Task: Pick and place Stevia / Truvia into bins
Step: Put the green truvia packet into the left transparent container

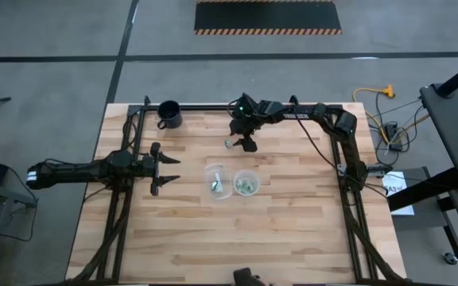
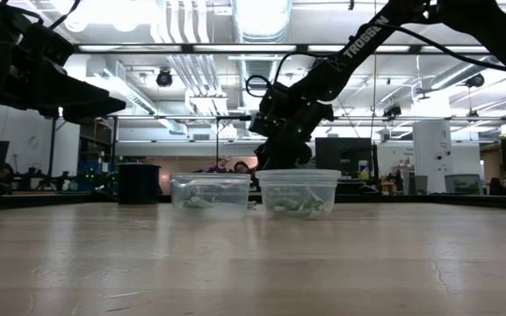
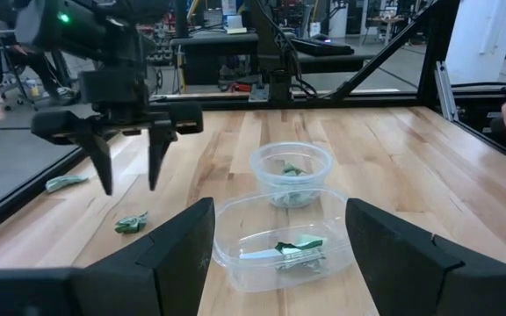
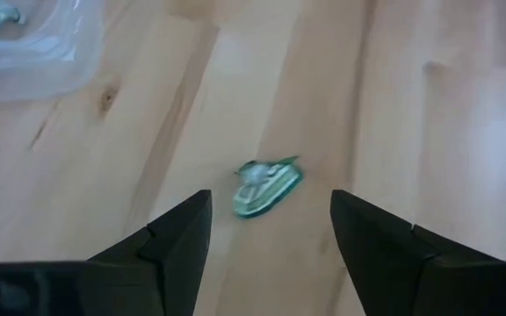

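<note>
Overhead, light wood table [image 1: 293, 230]; grey floor [image 1: 54, 71], hazard-striped mat [image 1: 267, 16].

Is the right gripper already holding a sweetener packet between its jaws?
No. In the right wrist view the right gripper is open, and the sweetener packet lies flat on the wooden table, apart from both jaws.

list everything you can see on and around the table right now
table: one, light wood
bins: two, clear plastic, side by side at table centre, green-white packets inside each
loose packets: two seen, green-white, on the wood; one below the right gripper, one nearer the table edge
mug: one, black, far left part of table
hazard mat: one, black with striped border, on the floor beyond the table
left gripper: jaws open, waiting left of the bins
right gripper: jaws open, above a loose packet
</note>
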Motion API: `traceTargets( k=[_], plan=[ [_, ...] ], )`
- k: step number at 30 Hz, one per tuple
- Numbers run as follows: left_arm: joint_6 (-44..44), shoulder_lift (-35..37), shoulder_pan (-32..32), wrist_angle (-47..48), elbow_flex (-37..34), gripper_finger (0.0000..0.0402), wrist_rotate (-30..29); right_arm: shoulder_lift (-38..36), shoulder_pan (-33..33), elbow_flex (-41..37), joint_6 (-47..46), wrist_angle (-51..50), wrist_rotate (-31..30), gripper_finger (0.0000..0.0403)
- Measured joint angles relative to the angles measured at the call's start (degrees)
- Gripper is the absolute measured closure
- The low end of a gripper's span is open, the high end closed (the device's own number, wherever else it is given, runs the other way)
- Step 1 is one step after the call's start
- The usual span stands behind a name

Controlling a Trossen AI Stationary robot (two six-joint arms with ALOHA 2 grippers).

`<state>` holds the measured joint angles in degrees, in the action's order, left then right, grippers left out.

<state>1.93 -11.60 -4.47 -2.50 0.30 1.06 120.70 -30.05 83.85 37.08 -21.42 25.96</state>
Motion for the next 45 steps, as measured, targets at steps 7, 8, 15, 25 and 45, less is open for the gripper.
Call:
traceTargets(
  k=[7, 8, 15, 25, 45],
  plan=[
    [0.0, 0.0, 0.0, 0.0, 0.0, 0.0162, 0.0, -0.1, -0.7, 3.0, -2.0, 0.3, -1.7, 0.0179],
    [0.0, 0.0, 0.0, 0.0, 0.0, 0.0162, 0.0, -0.1, -0.7, 3.1, -2.1, 0.3, -2.1, 0.0179],
    [0.0, 0.0, 0.0, 0.0, 0.0, 0.0162, 0.0, 0.0, -1.2, 3.1, -2.1, 0.3, -3.7, 0.0179],
    [0.0, 0.0, 0.0, 0.0, 0.0, 0.0162, 0.0, 5.0, -1.4, 3.2, -1.0, 0.3, -3.9, 0.0179],
    [0.0, 0.0, 0.0, 0.0, 0.0, 0.0162, 0.0, 5.4, -2.2, 6.9, -11.4, -2.4, 0.2, 0.0179]
  ],
)
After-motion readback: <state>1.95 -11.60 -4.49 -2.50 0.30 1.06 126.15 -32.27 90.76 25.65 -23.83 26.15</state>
